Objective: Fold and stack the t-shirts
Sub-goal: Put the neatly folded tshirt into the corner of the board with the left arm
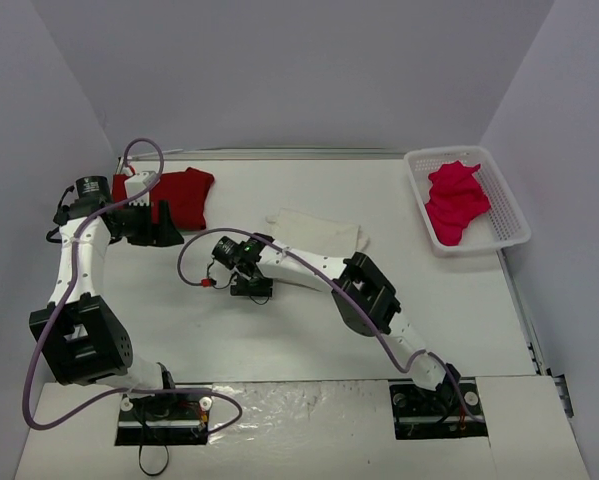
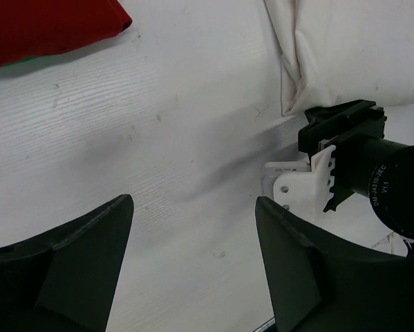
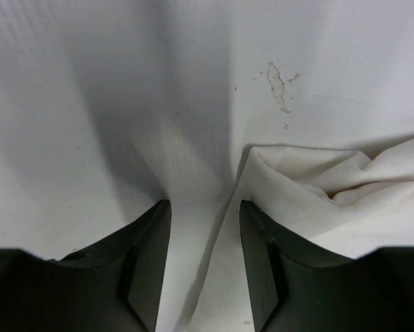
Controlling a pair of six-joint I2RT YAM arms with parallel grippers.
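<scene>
Left gripper (image 2: 193, 202): jaws spread wide with nothing between them, over bare table (image 1: 279, 335) at the left of the top view.
Red t-shirt (image 1: 184, 195): lies flat at the upper left of the top view, just above the left gripper and not touching it.
Right gripper (image 3: 204, 206): jaws part-way apart and pinching nothing, low over the table at mid-frame.
Cream t-shirt (image 3: 317, 194): rumpled at centre, its edge runs beside one finger (image 3: 262, 242).
Pinkish-red t-shirt (image 1: 454, 200): heaped in the white basket (image 1: 417, 162) at the upper right.
</scene>
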